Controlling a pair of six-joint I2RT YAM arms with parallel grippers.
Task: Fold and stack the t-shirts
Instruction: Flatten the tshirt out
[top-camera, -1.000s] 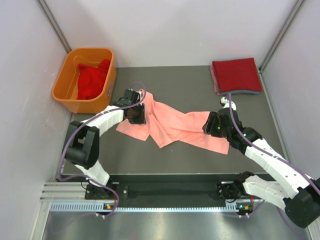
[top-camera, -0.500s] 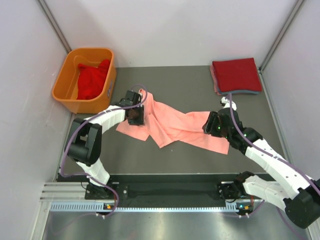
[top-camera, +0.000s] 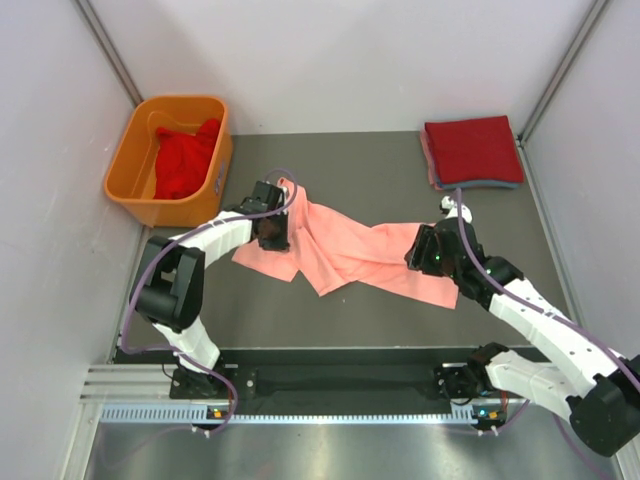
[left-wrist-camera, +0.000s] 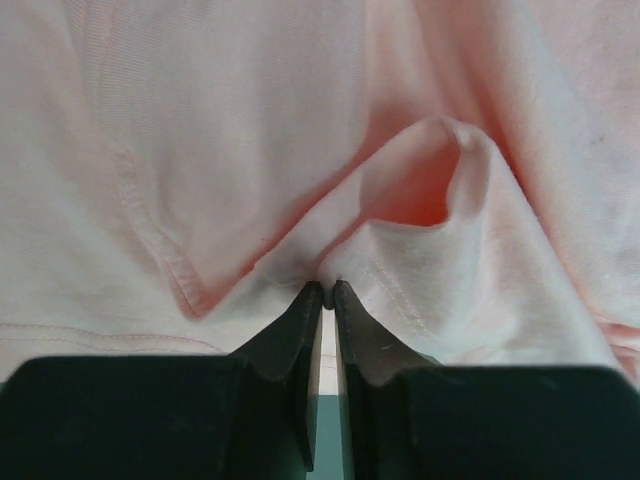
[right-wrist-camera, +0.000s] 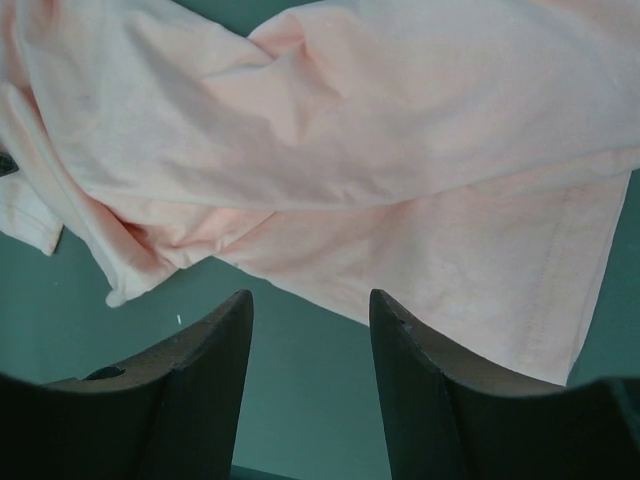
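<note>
Since a second ago the left arm's elbow has swung slightly inward, and the left gripper (top-camera: 272, 228) has narrowed onto the cloth; the right arm and the shirt's outline look unchanged.

From the overhead camera, the salmon-pink t-shirt (top-camera: 350, 255) lies crumpled and stretched across the middle of the desk (top-camera: 380, 180), running from left of centre towards the right. The left gripper sits on the shirt's far left end, and the right gripper (top-camera: 425, 250) is over its right end. A stack of folded t-shirts (top-camera: 472, 148), red on top, rests in the far right corner of the desk. At the far left corner stands an orange tub (top-camera: 125, 165) with a red t-shirt (top-camera: 185, 160) heaped inside.

On the left wrist camera, the left gripper (left-wrist-camera: 326, 285) has its fingers pressed almost together, only a thin slit between them, pinching a raised fold of the salmon-pink t-shirt (left-wrist-camera: 250, 120) at their tips. A stitched hem curves just left of the pinch, and a puckered loop of cloth stands up to the right.

On the right wrist camera, the right gripper (right-wrist-camera: 310, 300) has its fingers spread apart and holds nothing. Bare desk (right-wrist-camera: 60, 290) shows between and around them. The salmon-pink t-shirt (right-wrist-camera: 400, 150) lies just beyond the fingertips, its hemmed edge running along the right side.
</note>
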